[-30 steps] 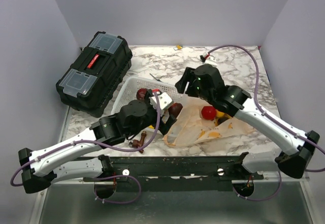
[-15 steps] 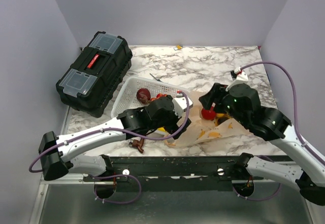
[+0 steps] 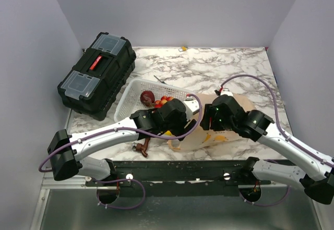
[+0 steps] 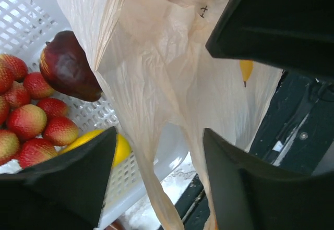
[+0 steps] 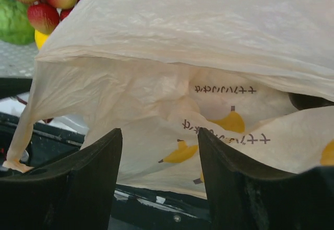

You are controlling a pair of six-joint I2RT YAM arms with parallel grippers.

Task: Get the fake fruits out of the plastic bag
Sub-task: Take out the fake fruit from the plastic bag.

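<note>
- Left arm [image 3: 102, 137]: white shell links, black joints, black base inside the rail's [image 3: 177, 169] left end.
- Right arm [image 3: 292, 146]: same colours, base inside the rail's right end.
- Purple cable [image 3: 248, 75] loops along each (thin, glossy).
- Fingers [image 4: 68, 188]: broad, matte black.

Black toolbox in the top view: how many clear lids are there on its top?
2. One clear lid is at the far end of the black toolbox, and the other clear lid is at its near end. None seems hidden.
</note>
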